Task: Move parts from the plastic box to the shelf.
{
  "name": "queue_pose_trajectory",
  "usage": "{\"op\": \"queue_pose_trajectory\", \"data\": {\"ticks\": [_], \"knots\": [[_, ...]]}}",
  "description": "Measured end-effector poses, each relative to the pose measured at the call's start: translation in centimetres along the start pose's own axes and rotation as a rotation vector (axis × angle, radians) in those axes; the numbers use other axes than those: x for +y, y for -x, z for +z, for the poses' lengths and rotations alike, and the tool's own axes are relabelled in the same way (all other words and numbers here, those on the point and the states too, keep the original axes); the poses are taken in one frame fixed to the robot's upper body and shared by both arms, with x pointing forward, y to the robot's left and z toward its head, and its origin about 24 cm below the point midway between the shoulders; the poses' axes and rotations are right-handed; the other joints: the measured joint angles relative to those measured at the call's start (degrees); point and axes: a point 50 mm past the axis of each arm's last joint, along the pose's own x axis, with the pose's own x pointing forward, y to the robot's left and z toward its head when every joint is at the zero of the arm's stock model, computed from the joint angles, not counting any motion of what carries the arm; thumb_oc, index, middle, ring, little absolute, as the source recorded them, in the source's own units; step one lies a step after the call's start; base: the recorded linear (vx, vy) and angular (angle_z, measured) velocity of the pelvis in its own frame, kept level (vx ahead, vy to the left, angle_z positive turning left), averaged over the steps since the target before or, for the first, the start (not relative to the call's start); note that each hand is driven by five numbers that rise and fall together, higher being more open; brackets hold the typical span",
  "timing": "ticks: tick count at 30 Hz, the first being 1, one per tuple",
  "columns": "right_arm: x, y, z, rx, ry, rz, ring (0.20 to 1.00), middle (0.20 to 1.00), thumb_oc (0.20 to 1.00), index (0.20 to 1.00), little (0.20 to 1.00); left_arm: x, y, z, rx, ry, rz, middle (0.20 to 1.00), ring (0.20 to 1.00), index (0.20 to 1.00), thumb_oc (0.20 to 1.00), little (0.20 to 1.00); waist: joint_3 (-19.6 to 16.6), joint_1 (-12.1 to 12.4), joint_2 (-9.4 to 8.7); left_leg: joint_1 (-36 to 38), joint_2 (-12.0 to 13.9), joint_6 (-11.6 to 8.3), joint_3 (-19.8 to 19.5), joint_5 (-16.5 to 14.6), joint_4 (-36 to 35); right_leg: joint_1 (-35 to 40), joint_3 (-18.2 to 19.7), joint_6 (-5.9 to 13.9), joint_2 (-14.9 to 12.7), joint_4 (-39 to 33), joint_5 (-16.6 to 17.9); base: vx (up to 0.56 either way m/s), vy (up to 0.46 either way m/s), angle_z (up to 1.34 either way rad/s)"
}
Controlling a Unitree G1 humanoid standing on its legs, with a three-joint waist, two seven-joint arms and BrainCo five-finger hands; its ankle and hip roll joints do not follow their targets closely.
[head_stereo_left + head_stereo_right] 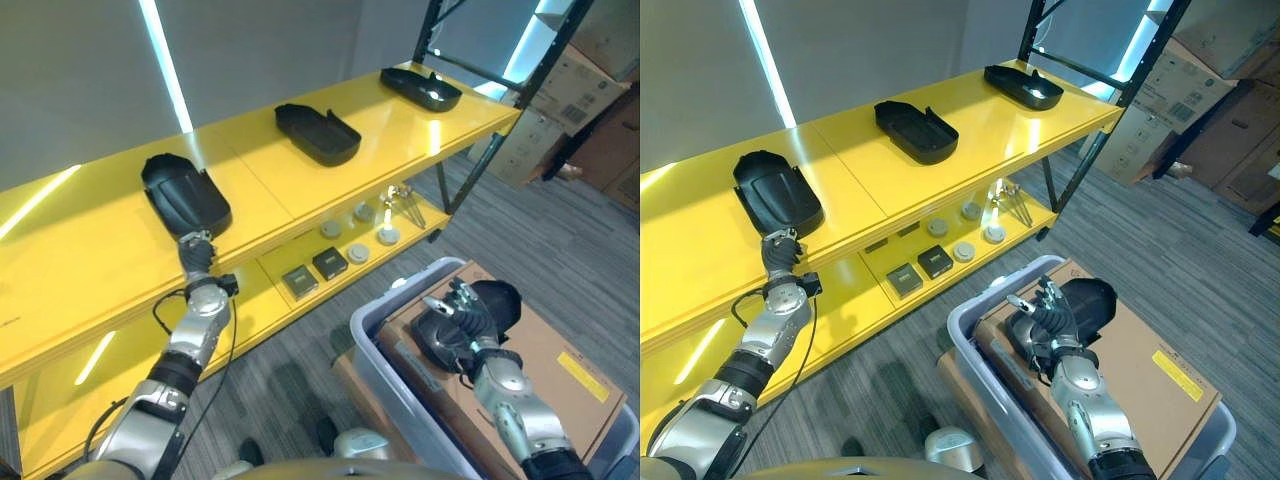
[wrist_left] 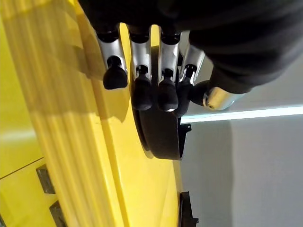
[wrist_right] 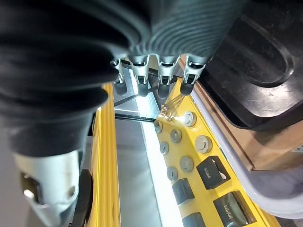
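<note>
Three black moulded parts lie on the yellow top shelf [image 1: 90, 250]: one at the left [image 1: 185, 195], one in the middle [image 1: 318, 133], one at the far right [image 1: 420, 88]. My left hand [image 1: 197, 252] is at the shelf's front edge just below the left part, nearly closed, its straight fingertips [image 2: 142, 97] close to that part [image 2: 161, 137]. Another black part [image 1: 500, 300] lies on brown cardboard [image 1: 560, 350] in the grey plastic box [image 1: 375, 320] at the lower right. Over this part's near end rests my right hand [image 1: 455, 315], open with relaxed fingers [image 3: 161, 75].
The lower yellow shelf holds small round discs [image 1: 358, 252], four dark square blocks [image 1: 330, 263] and a few metal tools [image 1: 405, 200]. A black shelf upright [image 1: 480, 150] stands at the right, with stacked cardboard boxes [image 1: 560, 90] behind it. Grey carpet lies between shelf and box.
</note>
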Motion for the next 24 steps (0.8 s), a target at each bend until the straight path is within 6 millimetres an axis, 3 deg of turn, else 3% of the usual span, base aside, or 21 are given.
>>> {"op": "queue_pose_trajectory", "data": {"ticks": [9, 24], "knots": [[-0.4, -0.2, -0.5, 0.021, 0.009, -0.012, 1.000, 1.000, 1.000, 1.000, 1.000, 0.3, -0.4, -0.2, 0.013, -0.010, 0.018, 0.200, 0.200, 0.200, 0.200, 0.200, 0.02, -0.39, -0.06, 0.18, 0.02, -0.01, 0.10, -0.01, 0.01, 0.12, 0.11, 0.01, 0.02, 0.00, -0.01, 0.00, -0.001, 0.00], [-1.0, -0.3, 0.0, 0.016, 0.047, 0.018, 1.000, 1.000, 1.000, 1.000, 1.000, 0.2, -2.0, 1.4, -0.020, -0.026, 0.041, 0.200, 0.200, 0.200, 0.200, 0.200, 0.31, -1.87, -0.57, 1.20, 0.18, 0.04, 1.31, -0.37, 0.03, 0.58, 1.10, 0.10, 0.18, 0.08, -0.15, 0.02, -0.011, -0.04]]}}
